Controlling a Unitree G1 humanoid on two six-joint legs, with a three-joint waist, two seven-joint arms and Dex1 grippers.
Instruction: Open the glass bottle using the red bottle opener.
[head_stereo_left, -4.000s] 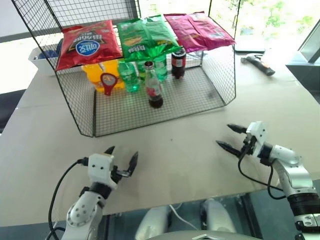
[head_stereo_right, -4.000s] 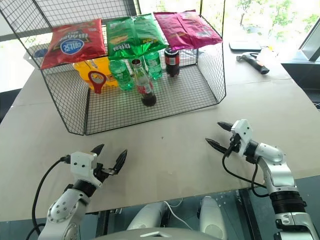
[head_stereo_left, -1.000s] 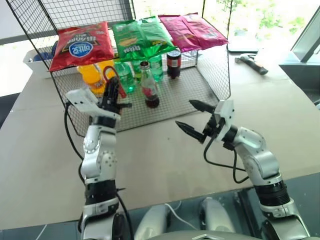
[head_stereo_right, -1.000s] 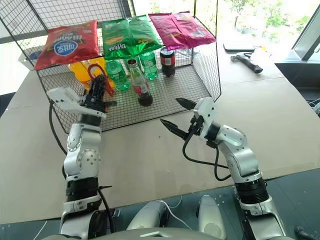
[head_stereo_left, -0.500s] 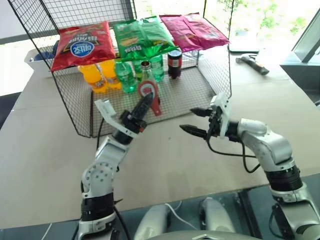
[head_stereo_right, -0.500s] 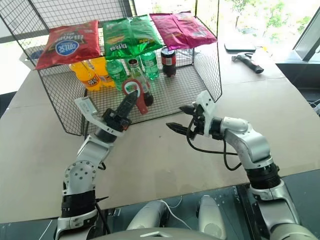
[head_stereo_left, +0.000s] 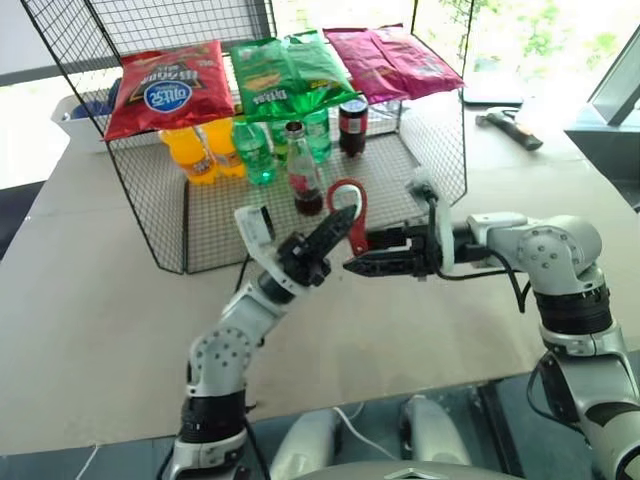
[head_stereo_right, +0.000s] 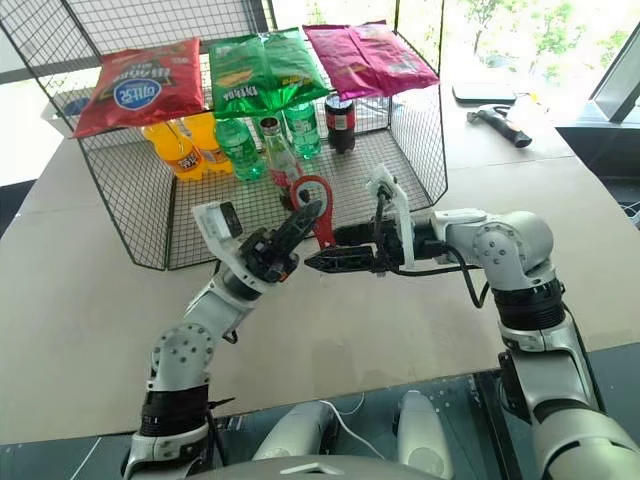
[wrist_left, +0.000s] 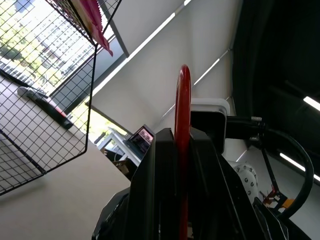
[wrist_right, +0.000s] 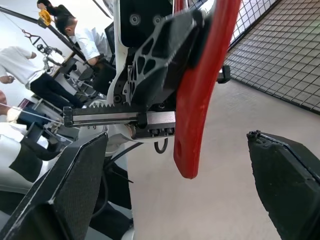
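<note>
The glass bottle (head_stereo_left: 303, 180), clear with a red label and dark cola, stands upright on the mesh floor of the wire cage (head_stereo_left: 150, 215). My left gripper (head_stereo_left: 340, 222) is raised in front of the cage, shut on the red bottle opener (head_stereo_left: 358, 212). The opener's loop head sticks up above the fingers. My right gripper (head_stereo_left: 362, 253) points left at the opener, open. In the right wrist view the opener's handle end (wrist_right: 192, 150) hangs between the two spread fingers (wrist_right: 75, 185) without touching them. The left wrist view has the opener (wrist_left: 182, 125) edge-on between the left fingers.
Chip bags (head_stereo_left: 160, 85) lie on top of the cage. Green bottles (head_stereo_left: 255, 150), orange bottles (head_stereo_left: 185, 155) and a dark red-capped bottle (head_stereo_left: 352, 125) stand inside behind the glass bottle. A hammer (head_stereo_left: 510, 127) lies at the table's back right. People (wrist_right: 30, 75) stand in the background.
My left arm has carried the opener from the cage front toward the middle and rolled it. My right gripper has turned to point left, so its open fingers now flank the handle.
</note>
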